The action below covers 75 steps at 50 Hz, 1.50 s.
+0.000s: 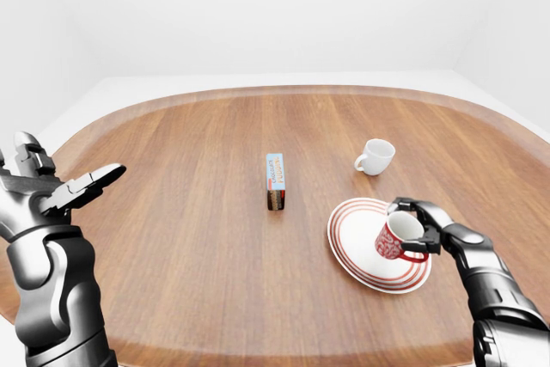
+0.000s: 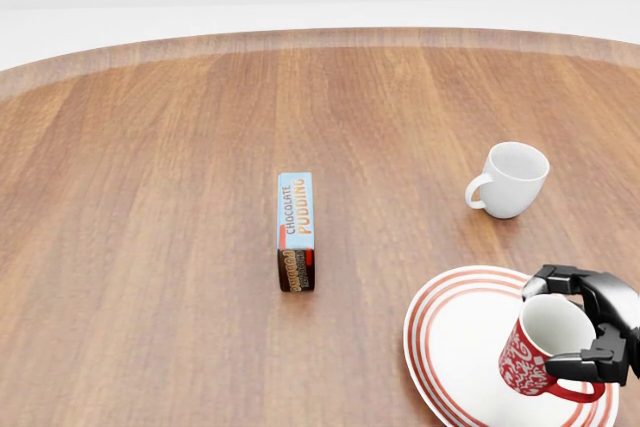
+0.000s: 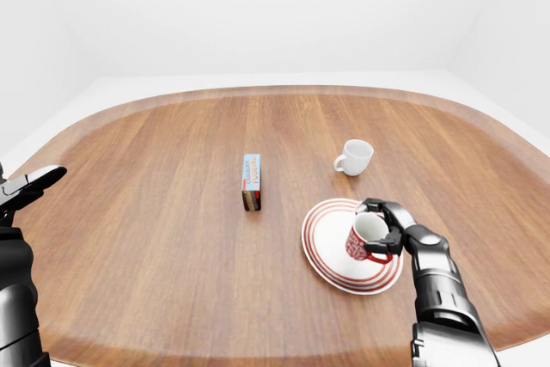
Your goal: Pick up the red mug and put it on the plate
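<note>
**Mug over the plate: set it down and let go**

You are at the placing step. Your right hand (image 2: 590,332) has its fingers (image 2: 556,278) wrapped round the rim and far side of the red mug (image 2: 537,350), closed on it, with the mug tilted so its mouth faces up and toward the right of the head view. The plate (image 2: 455,332) lies directly under the fingers and the mug; whether the mug's base touches the plate or hangs just above it cannot be told from these views.

Next, you likely need to bring the mug upright, lower it until the base sits flat inside the red rings, and only then spread the fingers. Release while it is tilted and it may roll off the rim.

Beyond your fingertips, toward the top of the head view, stands a white cup (image 2: 512,179), clear of the plate. A chocolate pudding box (image 2: 297,230) lies well to the left of the hand. Your left hand (image 1: 64,188) hangs at the table's (image 1: 189,247) left edge, fingers spread, holding nothing.
</note>
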Tool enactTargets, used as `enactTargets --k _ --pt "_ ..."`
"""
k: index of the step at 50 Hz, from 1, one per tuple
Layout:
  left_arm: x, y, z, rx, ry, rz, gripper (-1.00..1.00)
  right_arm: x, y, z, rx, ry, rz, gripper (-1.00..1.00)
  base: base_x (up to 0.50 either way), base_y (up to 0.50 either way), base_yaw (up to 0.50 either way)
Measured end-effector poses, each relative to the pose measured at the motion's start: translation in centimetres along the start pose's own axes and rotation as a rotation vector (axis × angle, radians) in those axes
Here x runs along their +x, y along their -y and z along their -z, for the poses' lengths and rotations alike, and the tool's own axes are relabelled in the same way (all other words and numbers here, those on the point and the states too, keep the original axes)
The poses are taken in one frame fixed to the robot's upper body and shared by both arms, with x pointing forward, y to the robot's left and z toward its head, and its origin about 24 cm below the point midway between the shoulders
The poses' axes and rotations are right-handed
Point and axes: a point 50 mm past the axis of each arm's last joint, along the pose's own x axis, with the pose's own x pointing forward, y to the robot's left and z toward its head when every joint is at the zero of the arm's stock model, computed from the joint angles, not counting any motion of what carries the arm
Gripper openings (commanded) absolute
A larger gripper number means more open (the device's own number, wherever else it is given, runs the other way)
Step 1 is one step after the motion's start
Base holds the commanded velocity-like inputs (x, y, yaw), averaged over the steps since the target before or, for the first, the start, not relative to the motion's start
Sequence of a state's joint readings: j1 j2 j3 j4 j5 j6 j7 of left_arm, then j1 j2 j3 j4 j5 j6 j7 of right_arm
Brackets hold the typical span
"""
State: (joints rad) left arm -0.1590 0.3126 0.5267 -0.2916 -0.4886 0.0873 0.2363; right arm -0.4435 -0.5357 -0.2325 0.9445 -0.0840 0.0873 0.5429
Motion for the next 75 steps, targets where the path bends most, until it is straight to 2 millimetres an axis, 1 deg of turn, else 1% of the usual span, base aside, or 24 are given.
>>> enactTargets --k 16,37,40,45,59,62,65,73,75 --pt "-0.01 -0.01 0.03 0.001 -0.001 0.000 1.00 0.15 0.24 0.13 0.019 -0.014 0.030 -1.00 0.00 0.00 0.00" --pt "-0.06 -0.02 0.14 0.002 -0.005 0.000 1.00 0.55 -0.06 0.62 0.028 -0.030 0.044 -1.00 0.00 0.00 0.00" --pt "-0.07 -0.02 0.16 0.003 -0.006 0.000 1.00 0.56 -0.04 0.62 0.028 -0.030 0.046 -0.91 0.00 0.00 0.00" --pt "-0.06 -0.02 0.18 0.004 -0.007 0.001 1.00 0.57 -0.04 0.64 0.029 -0.030 0.049 -0.91 0.00 0.00 0.00" --pt "-0.07 -0.02 0.17 0.004 -0.007 0.001 1.00 0.62 -0.12 0.65 0.026 -0.029 0.048 -0.83 0.00 0.00 0.00" --pt "-0.07 -0.03 0.18 0.004 -0.007 0.001 1.00 0.63 -0.11 0.64 0.025 -0.029 0.048 -0.70 0.00 0.00 0.00" --pt "-0.06 -0.03 0.18 0.004 -0.007 0.001 1.00 0.63 -0.10 0.62 0.025 -0.028 0.049 -0.64 0.00 0.00 0.00" --pt "-0.04 -0.03 0.20 0.004 -0.008 0.001 1.00 0.66 -0.11 0.58 0.020 -0.028 0.054 -0.65 0.00 0.00 0.00" --pt "-0.03 -0.03 0.21 0.004 -0.008 0.001 1.00 0.66 -0.10 0.55 0.019 -0.028 0.055 -0.63 0.00 0.00 0.00"
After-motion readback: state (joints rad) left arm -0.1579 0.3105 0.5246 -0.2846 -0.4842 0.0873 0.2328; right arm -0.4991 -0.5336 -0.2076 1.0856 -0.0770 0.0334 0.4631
